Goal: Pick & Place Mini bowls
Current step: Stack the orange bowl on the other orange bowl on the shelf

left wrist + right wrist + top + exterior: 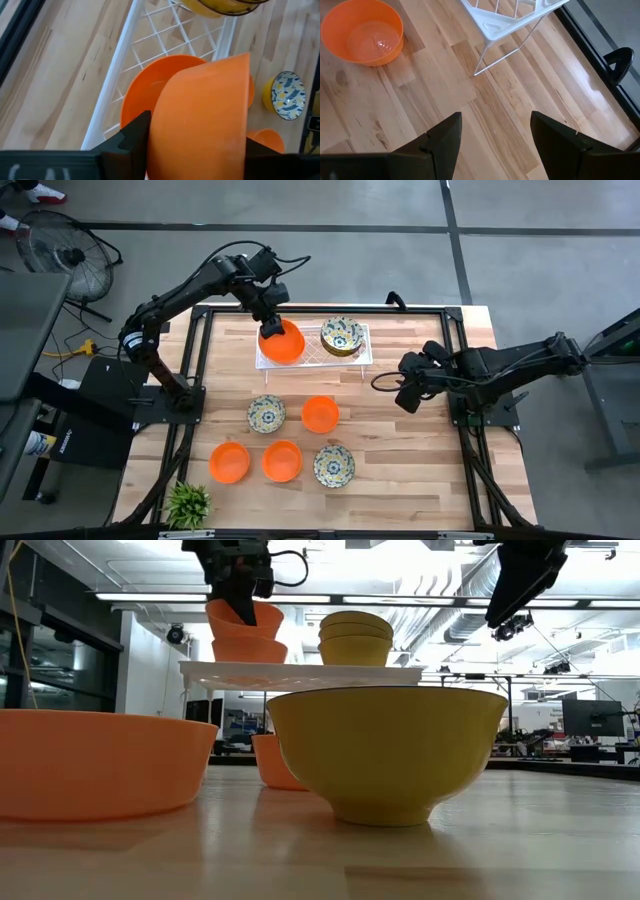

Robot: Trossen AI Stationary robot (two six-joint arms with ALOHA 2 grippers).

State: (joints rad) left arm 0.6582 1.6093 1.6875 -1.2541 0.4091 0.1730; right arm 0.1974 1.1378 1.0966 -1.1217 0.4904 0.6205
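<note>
My left gripper is over the white lattice tray, shut on an orange mini bowl. A second orange bowl stands on the tray right beneath the held one. Beside them on the tray is a stack of patterned bowls. On the table in front of the tray stand two patterned bowls and three orange ones. At the tray's right end, above the table, my right gripper stays open with nothing between its fingers. My left gripper comes slanting down from the table's far left and has the orange bowl by its wall at the far-left side. One finger lies on the outside of the wall; the bowl hides the other. The bowl's base sits in the lower bowl's mouth; whether they touch I cannot tell.
A small potted plant stands at the near left corner. The tray rests on thin wire legs. Bare wood lies on the table's right side, under my right gripper. Black frame rails run along both sides of the table.
</note>
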